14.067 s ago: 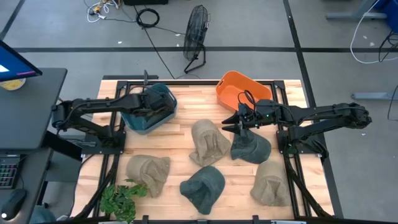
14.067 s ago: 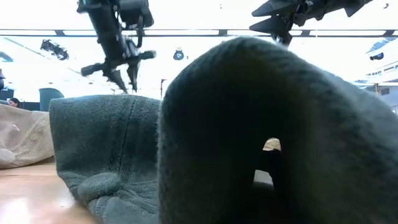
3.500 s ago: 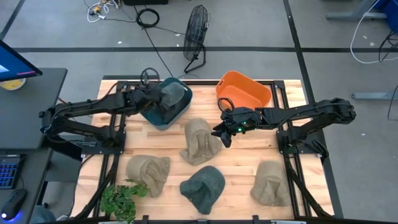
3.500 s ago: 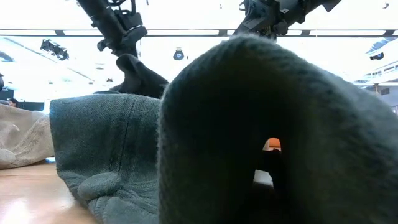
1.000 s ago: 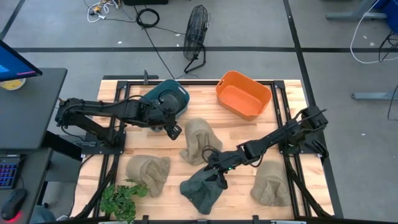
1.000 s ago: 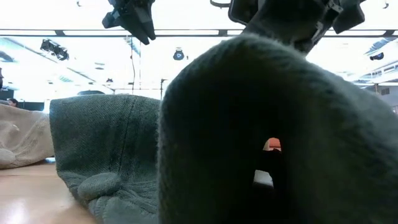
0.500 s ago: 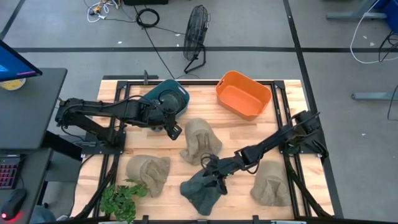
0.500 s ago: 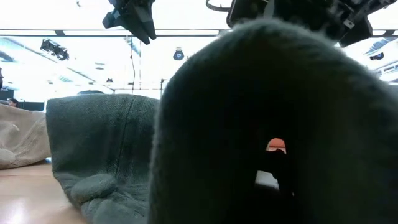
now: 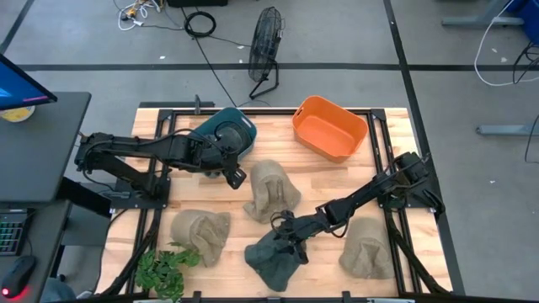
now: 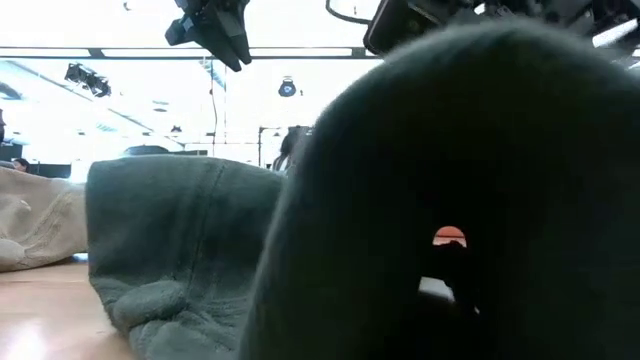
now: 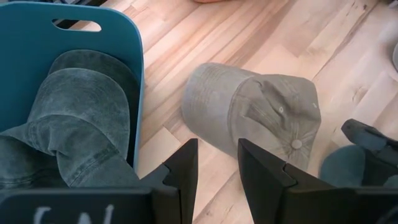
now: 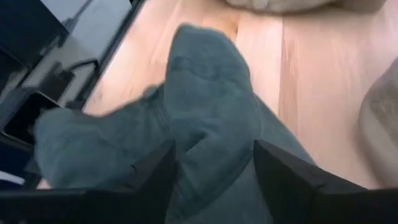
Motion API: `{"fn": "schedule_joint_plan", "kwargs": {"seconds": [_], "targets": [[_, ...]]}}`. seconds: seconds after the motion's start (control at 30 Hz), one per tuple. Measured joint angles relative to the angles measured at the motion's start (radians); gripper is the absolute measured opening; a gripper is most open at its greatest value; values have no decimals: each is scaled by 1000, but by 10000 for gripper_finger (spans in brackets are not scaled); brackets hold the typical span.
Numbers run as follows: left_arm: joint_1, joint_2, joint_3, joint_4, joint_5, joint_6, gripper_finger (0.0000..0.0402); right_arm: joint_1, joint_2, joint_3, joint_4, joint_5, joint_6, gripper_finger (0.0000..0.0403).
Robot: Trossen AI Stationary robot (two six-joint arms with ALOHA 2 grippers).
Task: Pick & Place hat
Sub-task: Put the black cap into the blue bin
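Observation:
A dark green hat [image 9: 271, 259] lies on the table near the near edge; in the low view the dark green hat [image 10: 450, 200] fills most of the picture. My right gripper [image 9: 286, 241] is down on its far-right side, closing on a bunch of its cloth. My left gripper [image 9: 234, 177] hovers nearly shut above bare wood, between the teal bin [image 9: 223, 133] and a tan hat [image 9: 271, 192], holding nothing. In the left wrist view the teal bin [image 11: 134, 74] holds dark hats [image 11: 81, 118]. My right gripper [image 12: 214, 180] has a raised fold of the dark green hat's cloth [image 12: 211, 124] between its two fingers; the fold fills the gap. The fingers come slanting down from the table's right side. The rest of the hat [image 12: 93, 149] lies bunched on the table.
Two more tan hats lie near the near edge, one on the left [image 9: 202, 234] and one on the right [image 9: 368, 246]. An orange bin [image 9: 330, 126] stands at the far right. A green plant [image 9: 164, 269] sits at the near-left corner. Bare wood shows between the bins.
My right gripper has moved a good way toward the table's near-left and lower, onto the dark green hat. The hat has bunched up under it, and its near part has swelled and risen in the low view.

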Motion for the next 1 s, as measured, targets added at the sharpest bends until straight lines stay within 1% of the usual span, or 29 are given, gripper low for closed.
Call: {"fn": "schedule_joint_plan", "kwargs": {"seconds": [0.13, 0.23, 0.33, 0.37, 0.4, 0.53, 0.7, 0.83, 0.9, 1.0], "targets": [[0, 0, 0, -1, 0, 1, 117, -1, 18, 2, -11, 6, -2, 165], [-1, 0, 0, 0, 1, 2, 117, -6, 11, 2, -30, 10, 1, 106], [-12, 0, 0, 12, 3, 2, 117, -16, -19, 0, -45, 8, 4, 37], [-19, 0, 0, 23, 3, 2, 117, -21, -32, -1, -56, 8, 4, 20], [-27, 0, 0, 38, 3, 2, 117, -25, -46, -1, -66, 7, 3, 12], [-71, 0, 0, 117, 15, 28, 117, -53, -110, 8, -130, 7, 25, 22], [-133, 11, 0, 232, 121, 118, 122, -105, -186, 55, -270, 8, 34, 6], [-175, 40, 0, 275, 189, 215, 153, -161, -226, 110, -333, 40, 30, 8], [-188, 59, 0, 318, 191, 230, 175, -194, -237, 138, -352, 68, 26, 6], [-196, 89, 0, 358, 189, 255, 207, -241, -242, 181, -367, 83, 22, 3]]}}
